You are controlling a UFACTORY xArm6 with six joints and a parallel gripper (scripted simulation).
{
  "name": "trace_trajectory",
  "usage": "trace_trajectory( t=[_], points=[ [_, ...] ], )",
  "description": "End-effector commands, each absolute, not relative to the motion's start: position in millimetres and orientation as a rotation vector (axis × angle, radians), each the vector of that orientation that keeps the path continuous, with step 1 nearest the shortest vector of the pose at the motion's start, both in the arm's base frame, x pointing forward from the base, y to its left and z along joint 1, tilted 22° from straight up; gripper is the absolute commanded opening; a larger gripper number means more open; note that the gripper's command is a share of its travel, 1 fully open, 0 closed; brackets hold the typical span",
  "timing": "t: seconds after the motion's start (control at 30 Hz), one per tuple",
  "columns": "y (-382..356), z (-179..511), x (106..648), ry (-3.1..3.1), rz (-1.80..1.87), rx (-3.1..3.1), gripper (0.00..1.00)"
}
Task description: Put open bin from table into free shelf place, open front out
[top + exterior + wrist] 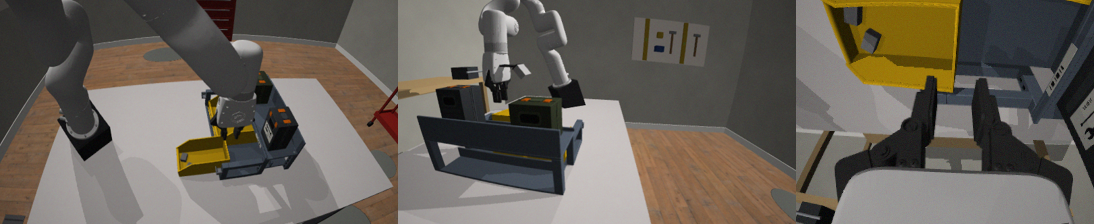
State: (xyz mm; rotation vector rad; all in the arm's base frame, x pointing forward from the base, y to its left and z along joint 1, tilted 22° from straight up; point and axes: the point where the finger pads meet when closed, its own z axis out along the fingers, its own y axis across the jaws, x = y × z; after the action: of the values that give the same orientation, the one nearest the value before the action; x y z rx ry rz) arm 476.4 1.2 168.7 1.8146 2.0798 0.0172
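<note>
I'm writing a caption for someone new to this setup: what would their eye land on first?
Probably the bright yellow open bin, jutting out past the front of the blue-grey shelf. Next, the big white arm reaching over it, its black gripper holding nothing. Then two dark cases with orange marks, standing on the shelf's raised rear part.

Yellow bins in the row (213, 107) partly obscured by the gripper (231, 133), parts bin (908, 37) cut off at wrist view's upper edge, label print (268, 131) too small to read.
</note>
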Motion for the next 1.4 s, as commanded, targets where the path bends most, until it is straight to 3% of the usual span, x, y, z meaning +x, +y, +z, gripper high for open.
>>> trace_trajectory(
  t=[0.0, 1.37],
  points=[
    [2.8, 175.1, 476.7, 2.077, 0.023, 1.812, 0.33],
    [1.4, 169.5, 478.6, 2.077, 0.024, 1.812, 0.33]
  ],
)
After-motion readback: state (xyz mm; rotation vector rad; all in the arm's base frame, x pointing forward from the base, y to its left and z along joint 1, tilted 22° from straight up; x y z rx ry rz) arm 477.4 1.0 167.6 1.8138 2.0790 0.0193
